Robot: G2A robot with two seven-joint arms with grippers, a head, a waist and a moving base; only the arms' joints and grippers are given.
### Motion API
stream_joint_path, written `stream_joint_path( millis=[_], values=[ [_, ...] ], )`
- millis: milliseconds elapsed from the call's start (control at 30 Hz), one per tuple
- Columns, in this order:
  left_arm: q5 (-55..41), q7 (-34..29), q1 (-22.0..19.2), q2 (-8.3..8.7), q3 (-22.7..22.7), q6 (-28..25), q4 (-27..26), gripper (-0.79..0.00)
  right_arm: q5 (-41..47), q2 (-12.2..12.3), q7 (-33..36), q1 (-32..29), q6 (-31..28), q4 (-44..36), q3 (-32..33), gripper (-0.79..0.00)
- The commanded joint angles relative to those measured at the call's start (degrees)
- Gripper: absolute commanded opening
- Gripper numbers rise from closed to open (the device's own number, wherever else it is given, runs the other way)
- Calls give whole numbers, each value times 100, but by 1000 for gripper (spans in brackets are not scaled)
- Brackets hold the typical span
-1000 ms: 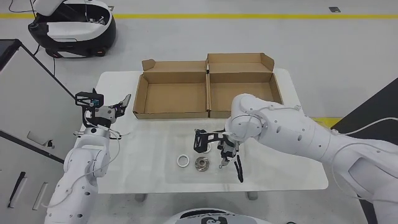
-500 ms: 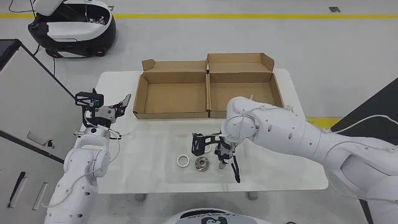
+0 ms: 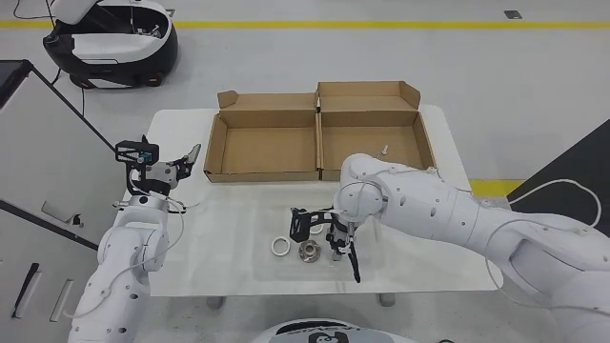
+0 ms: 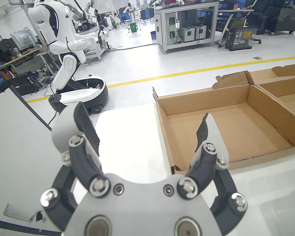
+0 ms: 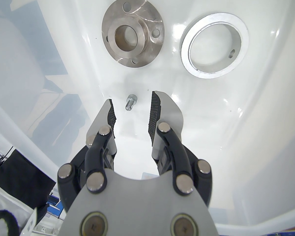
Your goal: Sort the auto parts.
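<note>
Seems the pick-up step: right gripper (image 5: 132, 98), half open and empty, poised over the small bolt (image 5: 129, 101) on the desk (image 3: 229, 229) just beside the flange (image 5: 147, 23). Calls next for lowering and closing squarely. Wide open and empty, left gripper (image 4: 147, 133) well apart from flange.

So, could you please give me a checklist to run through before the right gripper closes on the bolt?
1. Right gripper open: ok.
2. Bolt lies between its fingers: ok.
3. Flange and ring apart from the fingers: ok.
4. Fingers low enough to grip the bolt: cannot tell.
5. Right box open, with room: ok.
6. Left gripper away from the parts: ok.
</note>
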Motion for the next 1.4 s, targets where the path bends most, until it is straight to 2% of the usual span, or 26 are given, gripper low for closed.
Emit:
stream_joint_path(
  millis=[0, 1033, 1267, 1333, 1367],
  values=[
    [0, 0, 0, 0, 0, 0, 0, 0, -7, -18, 14, -9, 14, 22, 0, -456],
    [0, 0, 0, 0, 0, 0, 0, 0, -102, -137, 132, -120, 132, 187, 0, -551],
    [0, 0, 0, 0, 0, 0, 0, 0, -130, -160, 117, -139, 117, 272, 0, -680],
    [0, 0, 0, 0, 0, 0, 0, 0, -124, -166, 108, -142, 108, 298, 0, -785],
    [0, 0, 0, 0, 0, 0, 0, 0, -129, -169, 103, -136, 103, 306, 0, -785]
  ],
)
